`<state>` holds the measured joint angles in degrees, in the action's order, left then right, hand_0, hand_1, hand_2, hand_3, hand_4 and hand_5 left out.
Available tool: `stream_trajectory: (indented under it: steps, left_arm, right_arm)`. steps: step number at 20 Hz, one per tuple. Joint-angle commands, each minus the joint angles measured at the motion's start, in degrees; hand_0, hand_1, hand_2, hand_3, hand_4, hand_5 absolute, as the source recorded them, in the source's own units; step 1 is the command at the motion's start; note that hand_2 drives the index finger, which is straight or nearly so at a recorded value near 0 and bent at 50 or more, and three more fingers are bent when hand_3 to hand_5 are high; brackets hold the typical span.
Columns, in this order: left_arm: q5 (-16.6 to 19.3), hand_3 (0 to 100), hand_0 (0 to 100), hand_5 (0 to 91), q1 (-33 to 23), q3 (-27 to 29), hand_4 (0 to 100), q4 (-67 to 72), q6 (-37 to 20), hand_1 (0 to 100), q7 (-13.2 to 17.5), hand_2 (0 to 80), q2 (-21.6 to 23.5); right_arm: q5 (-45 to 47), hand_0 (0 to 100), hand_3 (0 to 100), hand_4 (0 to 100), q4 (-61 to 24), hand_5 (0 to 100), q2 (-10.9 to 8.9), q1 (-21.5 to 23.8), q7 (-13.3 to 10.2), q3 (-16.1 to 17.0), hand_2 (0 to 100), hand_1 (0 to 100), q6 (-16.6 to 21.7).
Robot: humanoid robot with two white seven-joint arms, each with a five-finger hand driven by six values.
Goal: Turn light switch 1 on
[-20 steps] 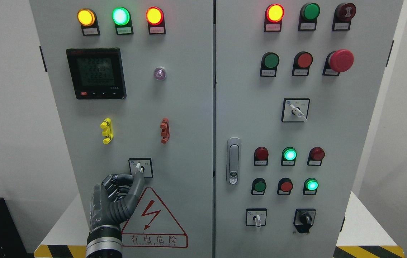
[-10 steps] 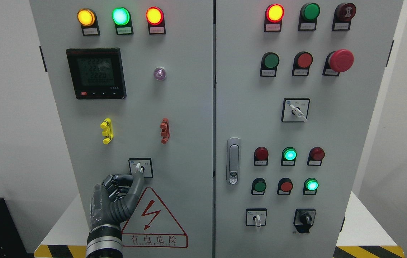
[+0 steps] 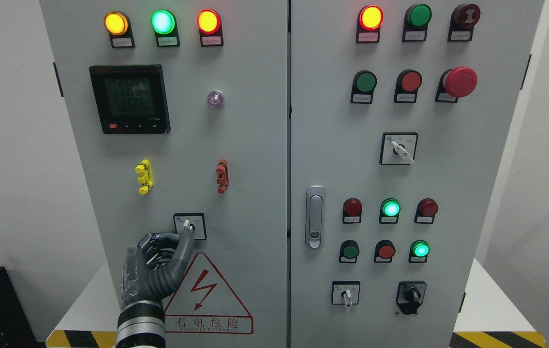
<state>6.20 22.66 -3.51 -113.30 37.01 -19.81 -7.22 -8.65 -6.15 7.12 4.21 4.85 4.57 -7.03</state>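
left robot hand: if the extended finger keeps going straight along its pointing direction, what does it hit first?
Most likely the white lever of the small rotary selector switch on the left grey cabinet door. The left robot hand points up-right at it, fingertip just below; whether they touch is unclear.

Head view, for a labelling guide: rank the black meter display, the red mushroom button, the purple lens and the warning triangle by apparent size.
1. Warning triangle, largest, though the left hand covers one corner.
2. Black meter display.
3. Red mushroom button.
4. Purple lens, smallest.
All sit on the same cabinet front, so nearness hardly skews this.
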Motion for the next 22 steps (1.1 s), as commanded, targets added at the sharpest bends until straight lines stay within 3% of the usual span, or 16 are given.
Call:
stream_trajectory:
  steps: [1, 22]
  left_arm:
    - [0.0, 69, 32, 58.0, 0.0, -0.4, 73, 0.0, 0.2, 69, 0.0, 57.4, -0.1]
    - [0.6, 70, 26, 58.2, 0.5, -0.4, 73, 0.2, 0.8, 68, 0.0, 57.9, -0.1]
  right_arm:
    - [0.0, 30, 0, 0, 0.0, 0, 0.00, 0.0, 0.0, 0.0, 0, 0, 0.0]
    - [0.0, 30, 0, 0, 0.0, 0, 0.00, 0.0, 0.0, 0.0, 0, 0, 0.0]
